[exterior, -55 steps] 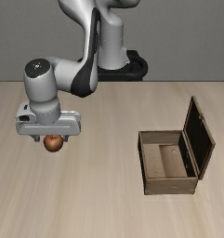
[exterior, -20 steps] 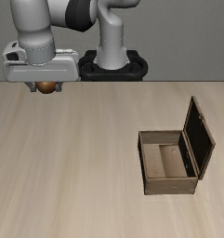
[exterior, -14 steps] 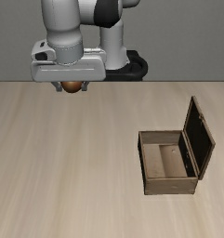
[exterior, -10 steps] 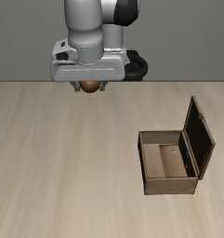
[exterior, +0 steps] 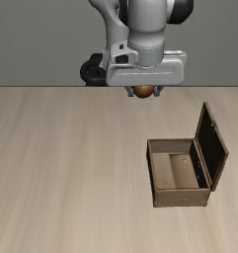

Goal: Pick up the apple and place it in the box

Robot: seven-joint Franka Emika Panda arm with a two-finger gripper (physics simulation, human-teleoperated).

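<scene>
You're mid-carry: your hand point(exterior: 142, 95) grasps the apple point(exterior: 142, 90) above the bench point(exterior: 61, 168), so next take it over the open box point(exterior: 180, 201) and lower.

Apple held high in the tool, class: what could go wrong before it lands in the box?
1. The apple hangs in the tool high above the table; a slip could send it rolling.
2. The box has its lid standing open at the exterior view's right; overshooting that way might strike it.
</scene>
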